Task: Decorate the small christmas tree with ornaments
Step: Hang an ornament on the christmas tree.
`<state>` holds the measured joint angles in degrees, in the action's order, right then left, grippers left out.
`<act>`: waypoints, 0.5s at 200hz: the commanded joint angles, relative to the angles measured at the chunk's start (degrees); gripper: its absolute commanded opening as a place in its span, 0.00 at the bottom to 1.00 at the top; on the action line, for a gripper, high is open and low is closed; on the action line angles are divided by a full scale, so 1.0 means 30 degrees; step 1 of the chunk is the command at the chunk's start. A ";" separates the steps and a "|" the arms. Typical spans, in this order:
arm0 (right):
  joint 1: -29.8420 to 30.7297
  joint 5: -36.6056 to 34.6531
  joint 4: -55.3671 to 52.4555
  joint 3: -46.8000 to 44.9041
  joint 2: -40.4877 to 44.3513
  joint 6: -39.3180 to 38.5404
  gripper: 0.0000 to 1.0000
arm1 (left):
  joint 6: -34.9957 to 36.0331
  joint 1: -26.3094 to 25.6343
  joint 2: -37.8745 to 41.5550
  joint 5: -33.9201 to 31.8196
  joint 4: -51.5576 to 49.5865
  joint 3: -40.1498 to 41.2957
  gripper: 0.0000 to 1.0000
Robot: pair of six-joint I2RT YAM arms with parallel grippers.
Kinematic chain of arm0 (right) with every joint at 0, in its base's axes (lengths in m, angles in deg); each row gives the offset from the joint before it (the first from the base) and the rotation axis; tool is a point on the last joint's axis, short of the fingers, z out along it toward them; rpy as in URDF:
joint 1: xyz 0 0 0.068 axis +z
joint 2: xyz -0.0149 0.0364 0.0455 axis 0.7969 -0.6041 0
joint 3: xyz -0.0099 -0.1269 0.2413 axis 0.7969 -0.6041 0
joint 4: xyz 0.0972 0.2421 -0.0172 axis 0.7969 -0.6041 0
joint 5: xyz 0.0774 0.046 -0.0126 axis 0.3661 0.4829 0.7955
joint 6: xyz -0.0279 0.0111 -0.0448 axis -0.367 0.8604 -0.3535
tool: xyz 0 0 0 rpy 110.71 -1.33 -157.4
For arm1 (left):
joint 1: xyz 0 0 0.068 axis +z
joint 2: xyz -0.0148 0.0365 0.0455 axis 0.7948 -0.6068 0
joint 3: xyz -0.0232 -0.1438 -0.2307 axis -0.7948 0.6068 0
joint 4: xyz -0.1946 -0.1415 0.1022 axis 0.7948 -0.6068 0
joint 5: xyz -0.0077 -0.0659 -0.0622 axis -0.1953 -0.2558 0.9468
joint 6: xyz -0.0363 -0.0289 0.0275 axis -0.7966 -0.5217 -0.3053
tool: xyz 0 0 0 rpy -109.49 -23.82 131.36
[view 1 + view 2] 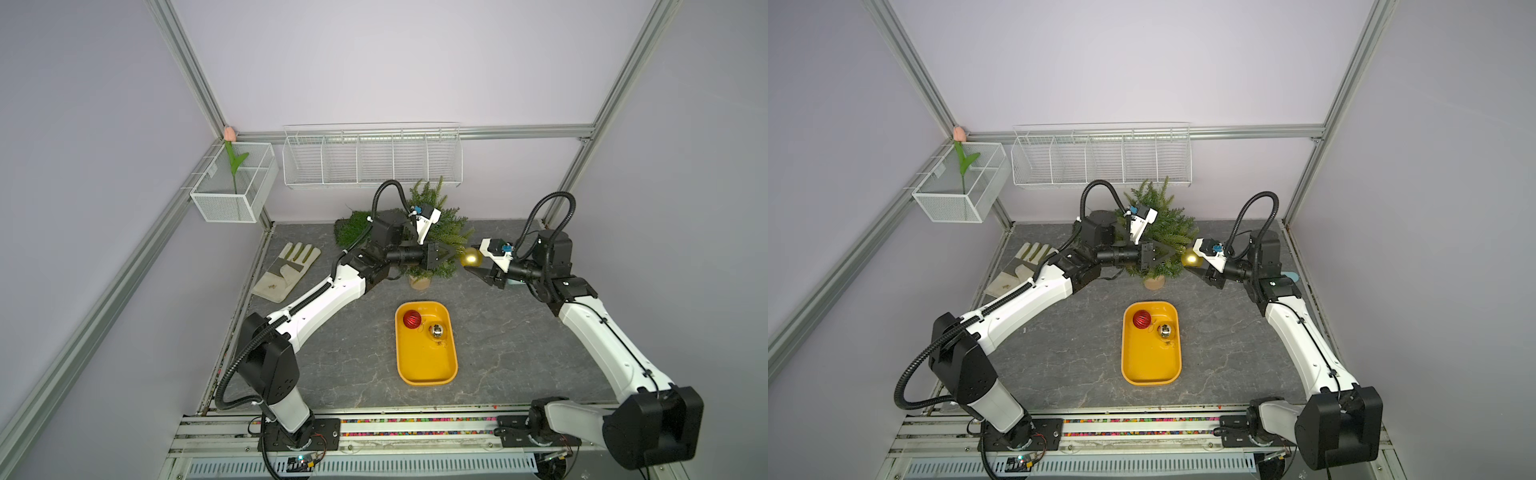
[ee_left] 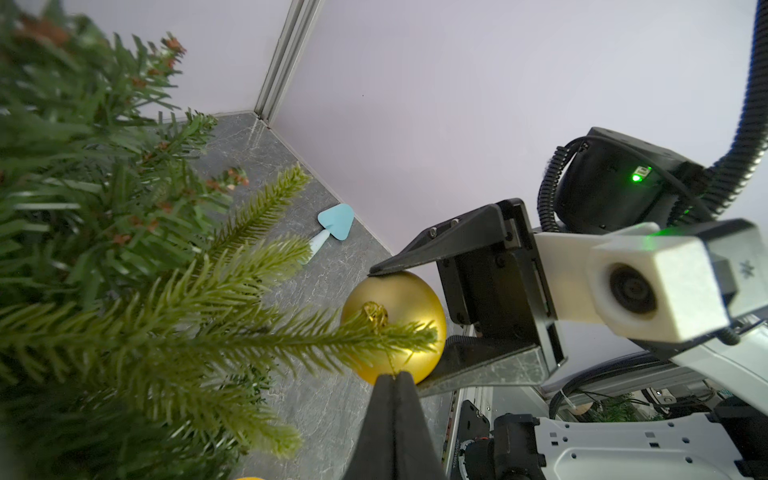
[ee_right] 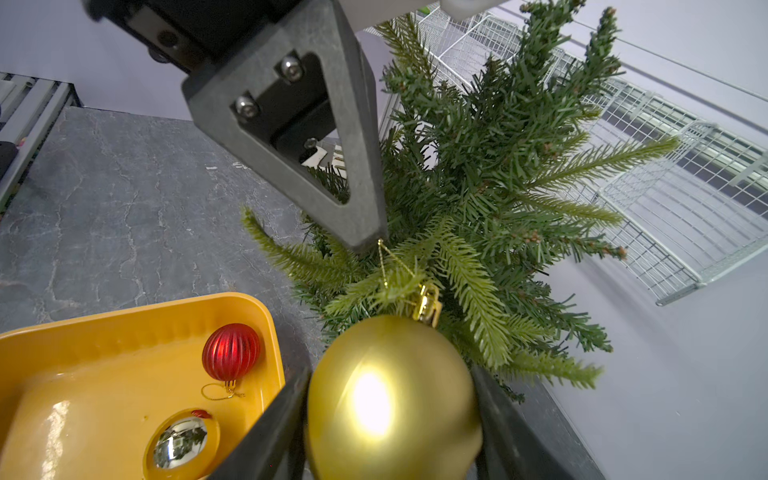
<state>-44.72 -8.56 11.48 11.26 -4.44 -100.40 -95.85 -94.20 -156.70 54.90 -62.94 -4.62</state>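
Centre of a top view, beside the tree (image 1: 451, 232): right gripper (image 2: 409, 307) clamps the gold bauble (image 3: 392, 374), steadying it, while the left gripper (image 2: 392, 378), pressed together on its loop (image 3: 392, 259), seems set to hook a branch (image 2: 332, 336) (red bauble (image 1: 412, 319) and mirror bauble (image 1: 436, 331) lie in the tray (image 1: 426, 380)).

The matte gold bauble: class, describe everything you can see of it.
The matte gold bauble is a round ball with a dull sheen, a gold cap and thin string loop. The right gripper clamps its sides, holding it aloft against the small christmas tree's branch tips; the shut left gripper pinches the loop.
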 commanded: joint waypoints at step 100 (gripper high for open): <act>0.0692 -0.0976 -0.1595 0.0154 0.1354 -0.0860 0.53 | 0.2320 -0.0089 0.0070 0.1401 -0.3119 -0.1301 0.00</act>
<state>-43.14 -10.35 8.05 11.28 -1.58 -101.39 -92.37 -94.27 -156.70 59.03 -67.34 -6.06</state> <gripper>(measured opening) 0.576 0.050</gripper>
